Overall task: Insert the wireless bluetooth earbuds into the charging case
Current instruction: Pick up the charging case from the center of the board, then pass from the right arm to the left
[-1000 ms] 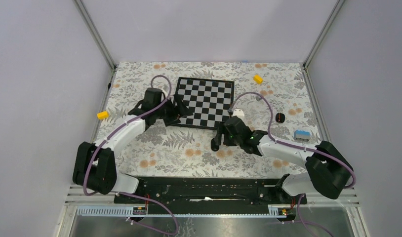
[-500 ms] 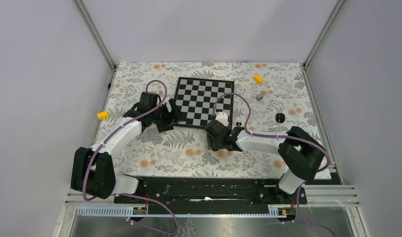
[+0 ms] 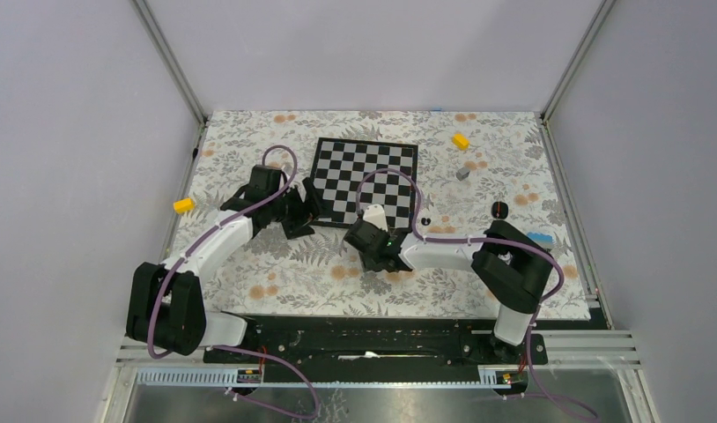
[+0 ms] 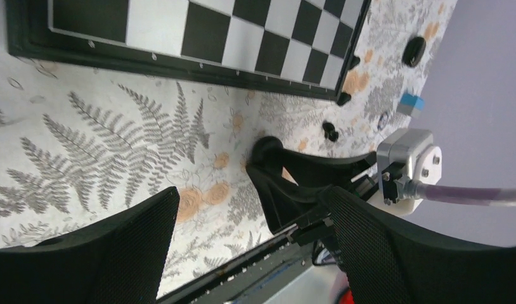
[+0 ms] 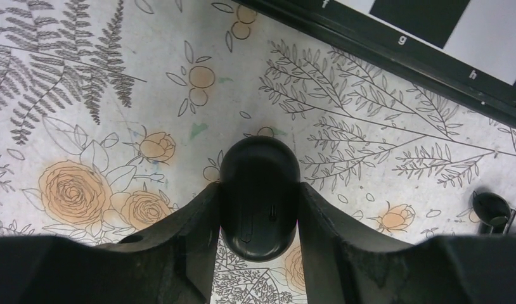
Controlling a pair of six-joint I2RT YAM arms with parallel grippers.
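Right jaws clamp charging case [image 5: 259, 199] (hidden overhead).

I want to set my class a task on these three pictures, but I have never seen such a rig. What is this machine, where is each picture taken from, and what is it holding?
The machine is two robot arms, a left arm and a right arm, bolted at the near edge of a flower-patterned table. The wide picture looks down from above and behind them. The other two come from a camera on each wrist.

On the table lie a chessboard, a yellow block, a second yellow block, a grey cube and a tiny black earbud.

The right gripper is shut on the black, pebble-shaped charging case. The left gripper is open and holds nothing.
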